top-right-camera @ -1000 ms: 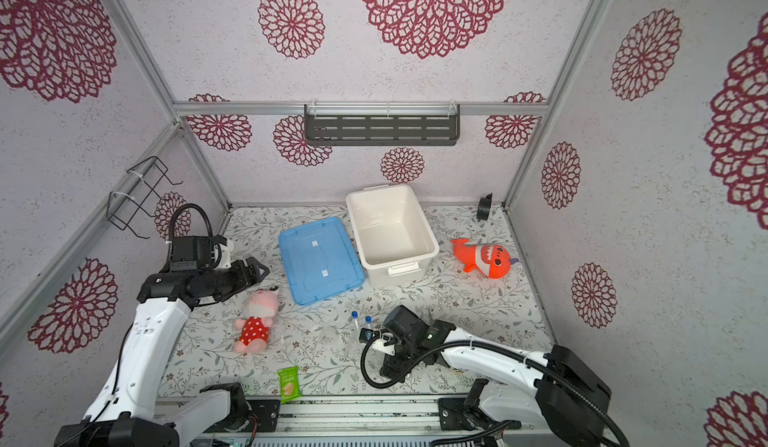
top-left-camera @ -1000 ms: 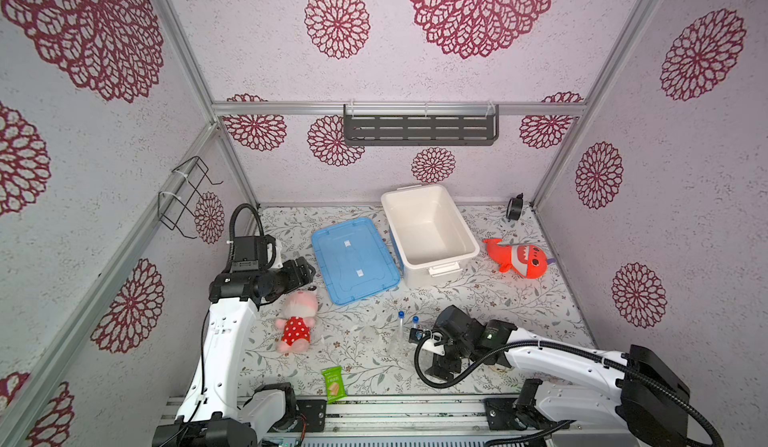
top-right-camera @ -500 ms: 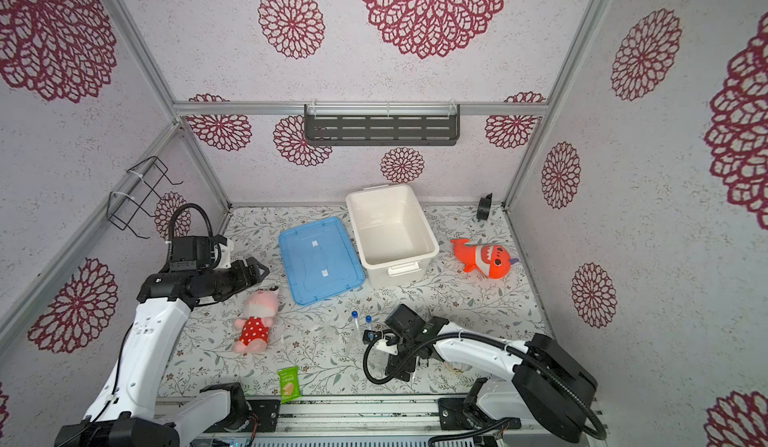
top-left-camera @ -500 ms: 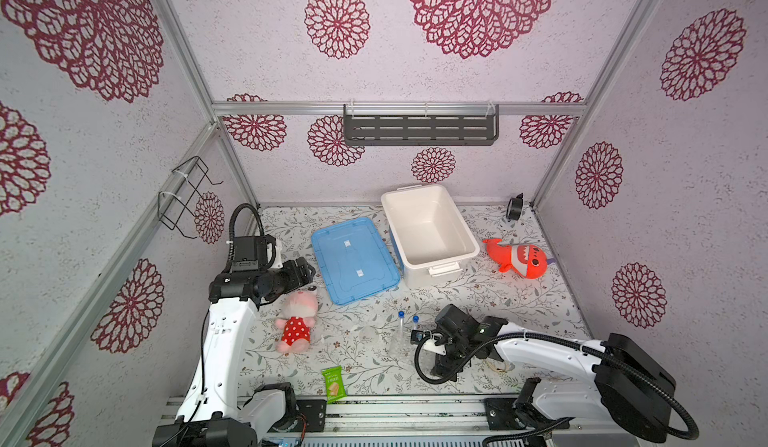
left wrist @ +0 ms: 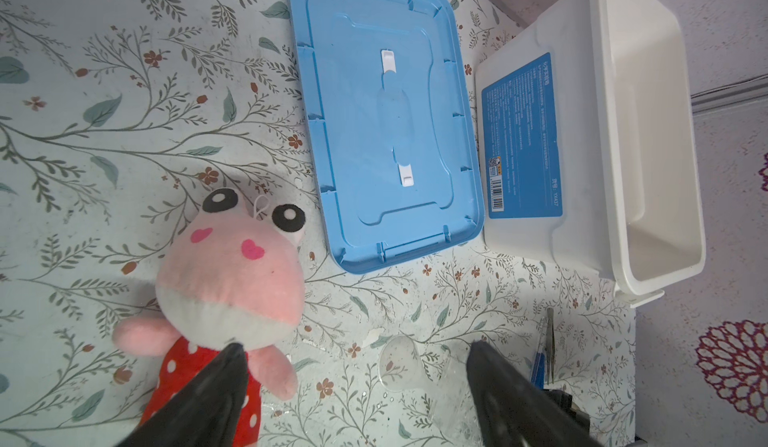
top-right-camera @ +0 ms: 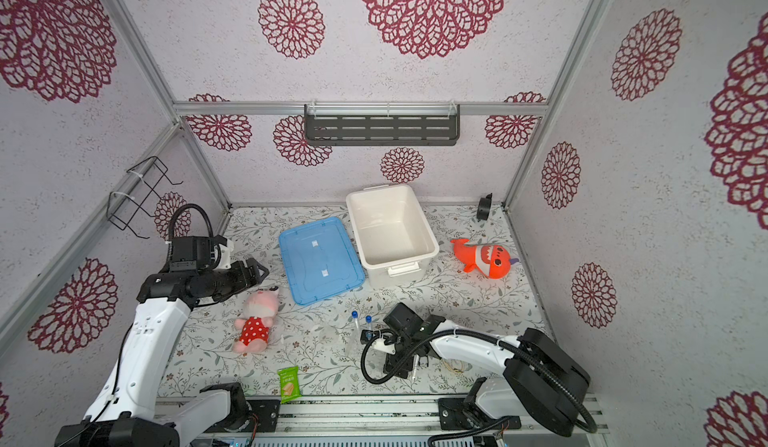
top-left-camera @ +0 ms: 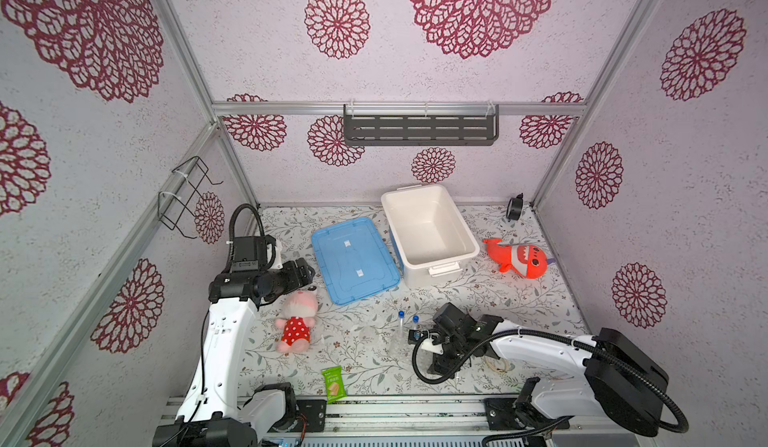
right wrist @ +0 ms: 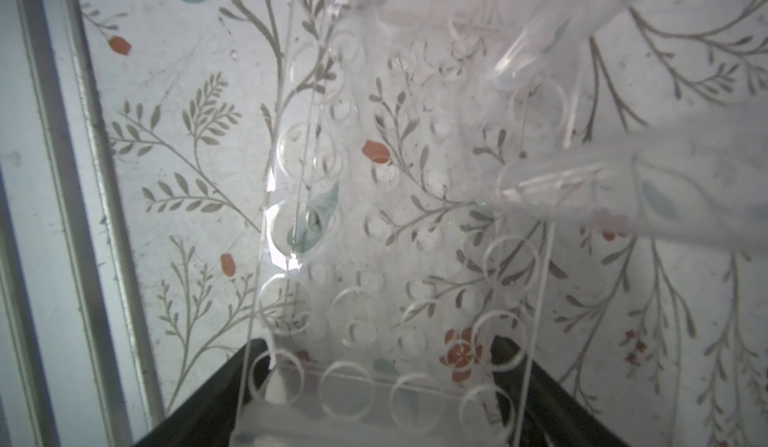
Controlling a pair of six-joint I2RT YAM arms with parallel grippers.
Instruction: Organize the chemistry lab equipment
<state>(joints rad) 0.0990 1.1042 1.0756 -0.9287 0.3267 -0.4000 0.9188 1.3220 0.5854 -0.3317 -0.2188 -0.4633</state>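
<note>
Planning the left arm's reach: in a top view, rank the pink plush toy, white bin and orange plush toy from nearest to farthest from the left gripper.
1. The pink plush toy, on the left, just in front of the left gripper.
2. The white bin, at the middle back.
3. The orange plush toy, on the far right side.

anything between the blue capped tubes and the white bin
Nothing visible. Only bare floral tabletop separates the two clear blue-capped tubes from the open white plastic bin; the flat blue lid lies beside the bin, off that path.
</note>
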